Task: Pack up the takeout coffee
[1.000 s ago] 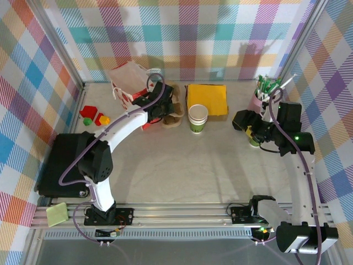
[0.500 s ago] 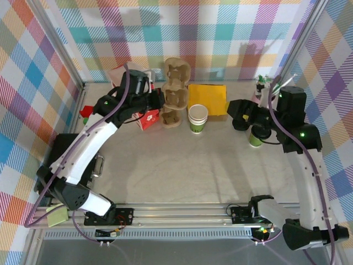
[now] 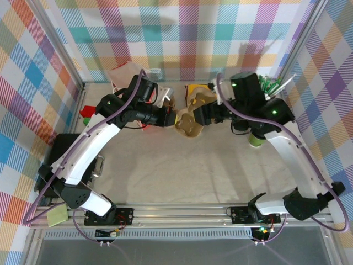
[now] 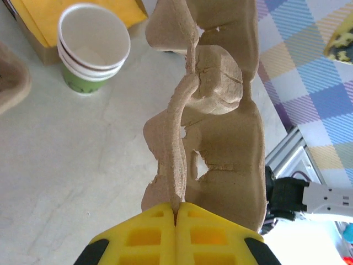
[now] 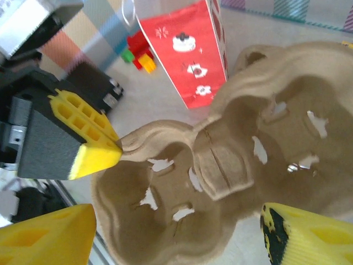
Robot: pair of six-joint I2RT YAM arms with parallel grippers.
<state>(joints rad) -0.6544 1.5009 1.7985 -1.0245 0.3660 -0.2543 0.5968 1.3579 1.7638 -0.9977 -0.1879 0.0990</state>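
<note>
Moved in the last half second: both arms swung inward; pulp carrier (image 3: 190, 118) brought a little forward near the back of the table, lifted between the two grippers.
Carrier: held in the air, tilted; one piece or two nested, cannot tell.
Left gripper (image 4: 176, 212): closed tight on the thin edge of the carrier.
Right gripper (image 3: 203, 115): jaws wide apart on both sides of the other end, pressing nothing yet.
Good way, as judged: right jaws to close on the rim, not inside a well; then lowering level, wells up, on bare table.
Stack of cups (image 4: 94, 47): just beside the carrier; easy to knock.
Takeout coffee (image 3: 254, 141): upright under the right forearm, apart from the carrier, not yet packed.
</note>
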